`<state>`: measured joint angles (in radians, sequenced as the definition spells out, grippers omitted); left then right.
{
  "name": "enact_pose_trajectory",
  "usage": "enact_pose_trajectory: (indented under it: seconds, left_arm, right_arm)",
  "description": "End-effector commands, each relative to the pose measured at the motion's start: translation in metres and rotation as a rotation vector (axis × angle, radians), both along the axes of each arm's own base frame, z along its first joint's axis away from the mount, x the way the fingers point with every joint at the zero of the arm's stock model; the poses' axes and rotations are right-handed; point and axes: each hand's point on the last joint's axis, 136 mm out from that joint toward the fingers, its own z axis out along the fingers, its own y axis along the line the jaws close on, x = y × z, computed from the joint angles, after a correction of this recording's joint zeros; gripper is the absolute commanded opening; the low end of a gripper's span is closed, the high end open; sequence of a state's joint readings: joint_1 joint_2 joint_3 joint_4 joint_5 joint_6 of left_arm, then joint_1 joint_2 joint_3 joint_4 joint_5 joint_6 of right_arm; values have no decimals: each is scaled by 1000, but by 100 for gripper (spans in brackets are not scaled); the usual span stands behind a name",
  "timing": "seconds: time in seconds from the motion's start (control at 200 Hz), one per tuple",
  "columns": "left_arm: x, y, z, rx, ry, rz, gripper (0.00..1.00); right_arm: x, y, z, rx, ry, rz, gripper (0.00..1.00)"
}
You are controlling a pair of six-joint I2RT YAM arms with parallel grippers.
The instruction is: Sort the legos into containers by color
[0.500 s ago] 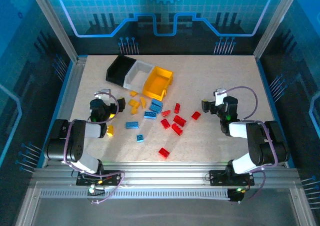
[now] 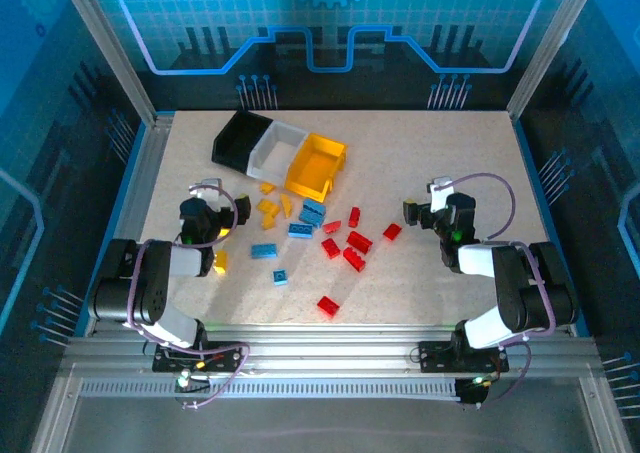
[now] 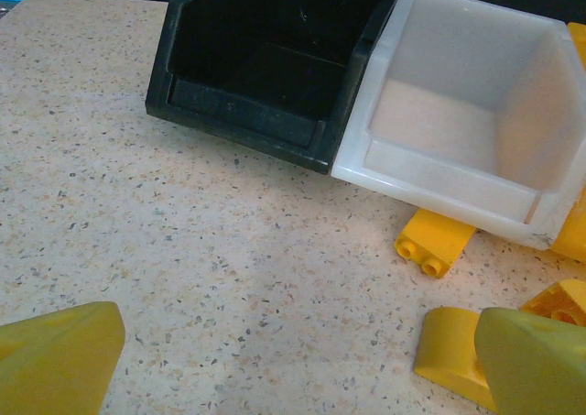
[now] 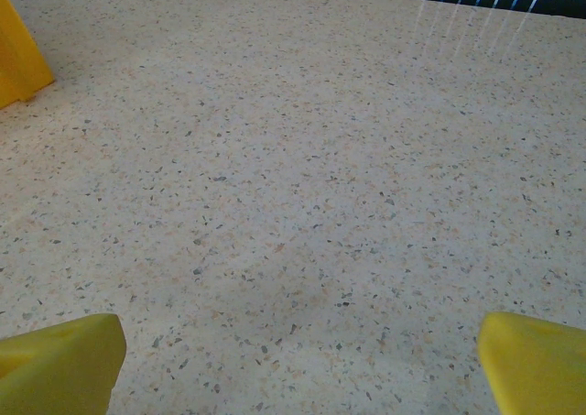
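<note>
Sorting at its outset, read from left to right. The left end effector (image 3: 293,360) stands with jaws spread wide and nothing between them, low over the worktop (image 2: 440,153) and facing the row of containers. The black bin (image 2: 226,149), white bin (image 2: 270,155) and yellow bin (image 2: 318,165) are joined side by side, set askew toward the back left, and all three appear empty. Every lego lies loose on the worktop in front of them. The yellow bricks (image 2: 267,208) are nearest the left arm, with one yellow brick (image 3: 432,243) tucked against the white bin's front wall. The blue bricks (image 2: 264,250) lie in the middle and the red bricks (image 2: 357,240) to the right, with one red brick (image 2: 328,305) apart toward the near edge. The right end effector (image 4: 298,351) is likewise fully open and empty, over bare worktop just right of the red group.

Step in hand, as judged: the first pick, not yet begun. The next move probably calls for an arm to descend on a brick on its own side, one that stands clear of its neighbours, close across it and carry it over a bin wall. The brick against the white bin leaves little room for a finger. Metal rails (image 2: 138,183) bound the worktop left and right; the right half and the near strip offer open room
</note>
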<state>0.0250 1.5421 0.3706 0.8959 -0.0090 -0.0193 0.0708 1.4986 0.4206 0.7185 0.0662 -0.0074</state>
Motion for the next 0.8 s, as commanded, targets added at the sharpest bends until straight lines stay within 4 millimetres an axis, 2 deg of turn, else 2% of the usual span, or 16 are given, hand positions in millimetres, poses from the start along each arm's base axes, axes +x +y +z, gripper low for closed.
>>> enact_pose_trajectory:
  seconds: [0.0,0.36,0.515,0.585,0.64,0.68,0.705,0.795]
  left_arm:
    - [5,-4,6,8,-22,-28,99]
    - [4,-1,10,12,-31,-5,99]
    - [-3,22,35,6,0,136,99]
    - [-10,28,48,-25,46,192,99]
    - [-15,36,64,-83,78,266,99]
    - [-22,39,71,-120,124,310,99]
    - [-25,38,77,-135,150,316,99]
    - [-36,27,89,-196,237,284,99]
  right_arm:
    - [8,-4,11,11,-37,-7,100]
    - [9,-8,14,4,-31,-36,100]
    - [17,-23,38,-2,87,-145,100]
    - [15,-26,53,58,140,-193,100]
    - [12,-22,68,131,186,-215,100]
    - [5,-18,71,178,259,-222,100]
    - [6,-13,83,203,279,-214,100]
    - [-14,1,85,252,437,-222,100]
